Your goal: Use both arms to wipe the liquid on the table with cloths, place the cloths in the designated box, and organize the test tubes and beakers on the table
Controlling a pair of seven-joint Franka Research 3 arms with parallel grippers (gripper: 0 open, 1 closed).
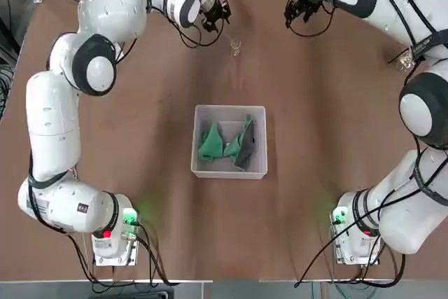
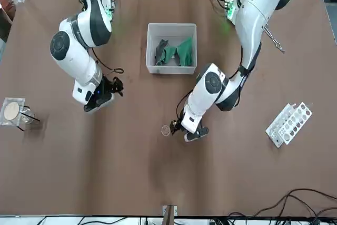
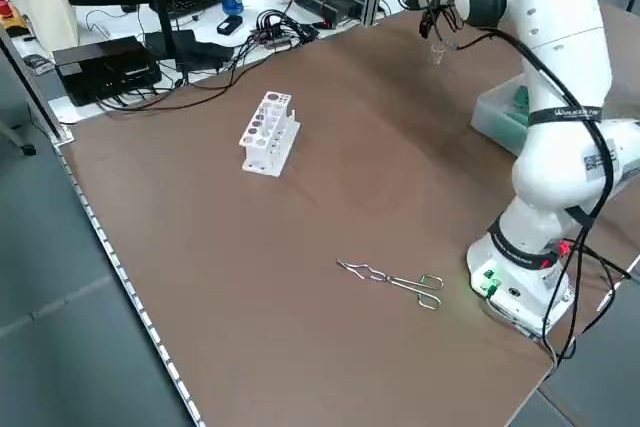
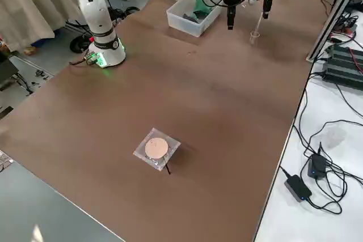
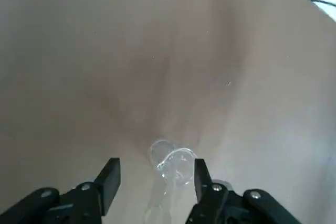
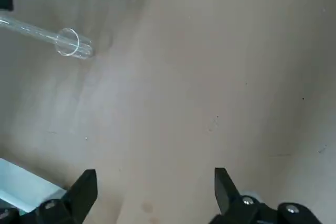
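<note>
The left end effector (image 1: pixel 215 17) is clenched on a glass test tube (image 5: pixel 170 163), which is held upright above the far middle of the table (image 1: pixel 140 145). The right end effector (image 1: pixel 297 10) is held released and empty, just beside it and apart from the tube. Both cloths (image 1: pixel 224 143) are seen lying in the box (image 1: pixel 229 111) at the table's centre, so the wiping and binning appear finished, and the sorting of glassware is judged to be in hand. The rack (image 2: pixel 288 124) is seen well apart, toward the robot's left; the tube would next have to be carried there and lowered into a hole. A beaker (image 2: pixel 13 112) is left standing at the far right.
</note>
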